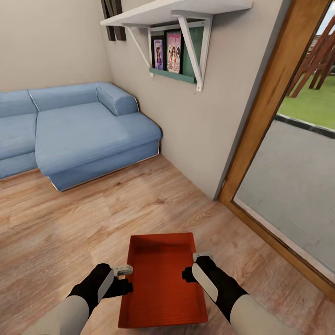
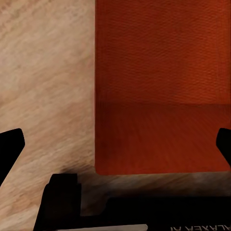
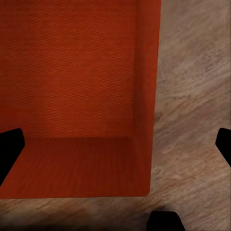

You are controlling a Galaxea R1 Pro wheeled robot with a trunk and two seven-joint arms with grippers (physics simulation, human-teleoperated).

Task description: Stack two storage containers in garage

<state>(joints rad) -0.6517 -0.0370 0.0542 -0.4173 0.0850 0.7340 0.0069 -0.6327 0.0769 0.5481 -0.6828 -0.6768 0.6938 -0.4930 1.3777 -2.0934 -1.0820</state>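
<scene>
1. Head view: an orange-red bin (image 1: pixel 163 284) lies on the light wood plank floor (image 1: pixel 56 223) of the living room, straight ahead and low in the picture, its long side running away from the camera
2. Head view: the left gripper (image 1: pixel 123 271) sits at the bin's left wall and the right gripper (image 1: pixel 201 259) at its right wall, each on a black wrist with a pale forearm; whether either one touches or clasps a wall I cannot tell from here
3. Head view: a blue sofa (image 1: pixel 79 130) stands in the far left corner against a beige wall (image 1: pixel 195 116), well apart from the bin; a white shelf (image 1: pixel 177 9) with books (image 1: pixel 168 51) hangs on the wall above, and a wood-framed glass door (image 1: pixel 284 153) fills the right side, with paving and grass beyond
4. Left wrist view: the bin (image 2: pixel 161 86) lies below on the wood floor (image 2: pixel 45 86), ribbed bottom and one low wall showing; the left gripper (image 2: pixel 119 142) is spread wide, one black fingertip (image 2: pixel 10 144) at each side edge, holding nothing
5. Right wrist view: the bin (image 3: pixel 72 86) shows with its wall and a corner over the floor (image 3: pixel 192 106); the right gripper (image 3: pixel 118 144) is also spread wide, fingertips (image 3: pixel 9 147) far apart and holding nothing
</scene>
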